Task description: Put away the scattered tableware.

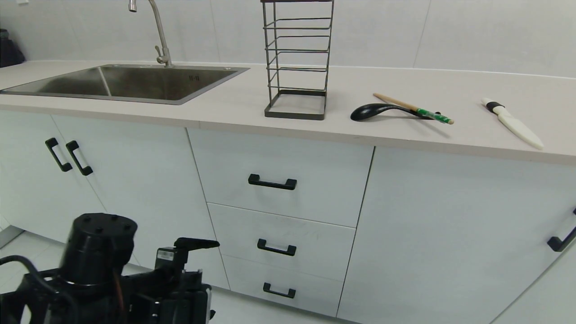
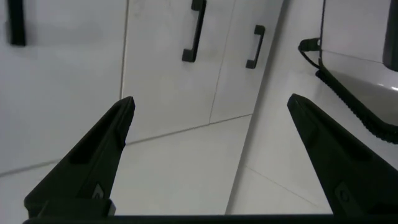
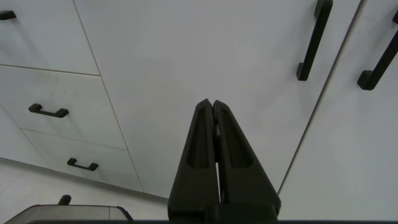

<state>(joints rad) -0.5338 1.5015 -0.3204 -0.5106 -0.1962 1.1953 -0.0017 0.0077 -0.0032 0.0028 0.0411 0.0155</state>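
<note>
**Operator:** What tableware do I have out, and how many pieces?

**Spotter:** You have three lots on the counter (image 1: 225, 105). One black spoon (image 1: 375, 111) lies towards the front edge, with its bowl pointing at the wire rack (image 1: 297, 58). Wooden chopsticks (image 1: 414, 108) with a green band lie slanted across the spoon's handle, touching it. I cannot tell if that is one stick or two pressed close. One white knife (image 1: 513, 123) with a black band lies well apart from them, near the counter's right end, its tip close to the front edge.

**Operator:** And the rack?

**Spotter:** Your one rack stands upright mid-counter, just beside the spoon's bowl and not touching it. One sink (image 1: 126, 83) is set in towards the left end, with one faucet (image 1: 157, 31) at its back edge. Below the rack you have three drawers (image 1: 315, 243), each with one black handle.

**Operator:** My grippers?

**Spotter:** Both are down in front of the cabinets. Your left gripper (image 2: 211, 101) has its fingers spread wide with nothing between them. Your right gripper (image 3: 212, 106) has its fingers pressed together, holding nothing.
</note>
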